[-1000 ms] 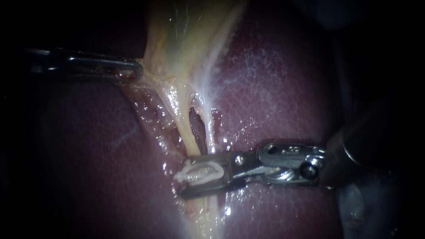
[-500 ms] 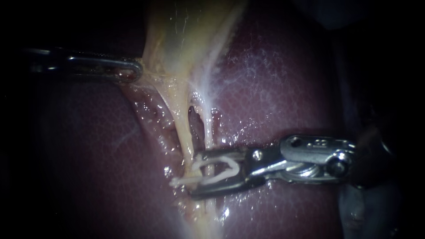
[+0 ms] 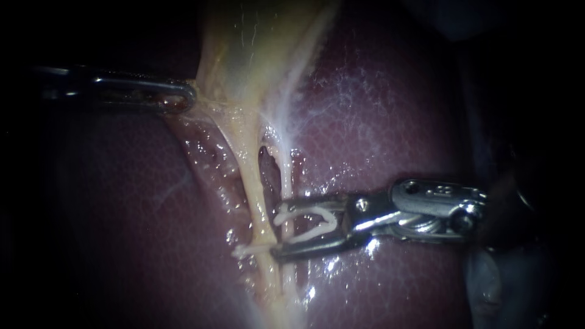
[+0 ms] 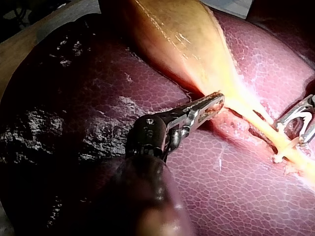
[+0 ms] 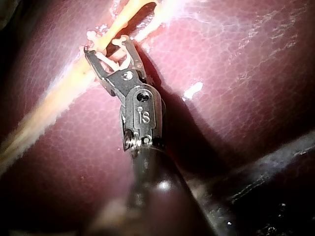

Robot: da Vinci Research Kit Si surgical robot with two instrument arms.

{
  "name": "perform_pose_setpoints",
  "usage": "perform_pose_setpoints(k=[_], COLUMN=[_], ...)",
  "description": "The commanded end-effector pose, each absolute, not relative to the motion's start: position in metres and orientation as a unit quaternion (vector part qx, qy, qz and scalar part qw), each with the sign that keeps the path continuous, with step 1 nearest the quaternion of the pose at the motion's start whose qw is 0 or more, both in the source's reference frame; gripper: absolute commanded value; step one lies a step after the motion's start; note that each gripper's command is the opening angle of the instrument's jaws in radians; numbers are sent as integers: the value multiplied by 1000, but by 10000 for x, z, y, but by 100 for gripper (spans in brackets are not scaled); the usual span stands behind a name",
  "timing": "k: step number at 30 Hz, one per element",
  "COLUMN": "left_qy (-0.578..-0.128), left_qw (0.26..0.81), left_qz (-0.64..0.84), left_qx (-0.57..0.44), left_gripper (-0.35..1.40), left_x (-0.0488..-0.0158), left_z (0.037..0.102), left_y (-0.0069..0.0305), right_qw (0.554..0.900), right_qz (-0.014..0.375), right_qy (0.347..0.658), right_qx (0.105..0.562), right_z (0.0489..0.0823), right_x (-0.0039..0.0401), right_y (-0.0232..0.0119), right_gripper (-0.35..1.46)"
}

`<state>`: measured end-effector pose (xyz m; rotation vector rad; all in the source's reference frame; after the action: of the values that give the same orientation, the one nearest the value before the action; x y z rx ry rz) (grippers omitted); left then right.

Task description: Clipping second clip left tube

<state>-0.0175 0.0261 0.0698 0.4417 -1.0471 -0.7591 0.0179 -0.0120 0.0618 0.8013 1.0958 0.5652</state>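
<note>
The yellow left tube (image 3: 256, 195) and the paler right tube (image 3: 286, 180) run down from the gallbladder (image 3: 244, 55) over the liver (image 3: 378, 134). A small white clip (image 3: 245, 249) sits across the left tube. My right instrument (image 3: 279, 228) lies just right of that tube, its jaws holding a second white clip (image 3: 308, 222) between them. The right tube crosses near their tips. The right wrist view shows those jaws (image 5: 106, 45) spread around the clip. My left instrument (image 3: 186, 97) is shut on tissue at the gallbladder's edge, as its wrist view (image 4: 215, 101) also shows.
Raw, wet tissue (image 3: 210, 158) lies beside the left tube. A dark gap (image 3: 267, 159) opens between the two tubes. Liver surface surrounds everything in view.
My right instrument has drawn back to the right and its jaws have spread a little, uncovering the left tube with a white clip on it. The left instrument has not moved.
</note>
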Motion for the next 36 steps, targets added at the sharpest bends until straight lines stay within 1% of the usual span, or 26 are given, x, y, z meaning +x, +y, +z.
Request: perform_pose_setpoints(k=[1, 5, 8, 13, 16, 20, 36], left_qy=[-484, -484, -484, -484, -484, -484, -484], left_qw=[775, 775, 775, 775, 775, 775, 776], left_qz=[-351, -351, -351, -351, -351, -351, -351], left_qx=[204, 204, 204, 204, 204, 204, 204], left_gripper=[-35, -35, -35, -35, -35, -35, -35], left_x=[-175, -175, -175, -175, -175, -175, -175], left_z=[698, 698, 698, 698, 698, 698, 699], left_y=[261, 261, 261, 261, 261, 261, 260], right_qw=[741, 734, 722, 701, 681, 663, 646], right_qz=[259, 269, 276, 279, 277, 270, 277], right_qy=[498, 494, 493, 494, 502, 511, 516], right_qx=[367, 379, 398, 431, 455, 477, 490], right_z=[625, 648, 658, 662, 660, 659, 654], right_x=[178, 176, 176, 181, 188, 194, 207], right_y=[-120, -117, -116, -117, -118, -118, -120], right_gripper=[47, 48, 48, 48, 46, 43, 45])
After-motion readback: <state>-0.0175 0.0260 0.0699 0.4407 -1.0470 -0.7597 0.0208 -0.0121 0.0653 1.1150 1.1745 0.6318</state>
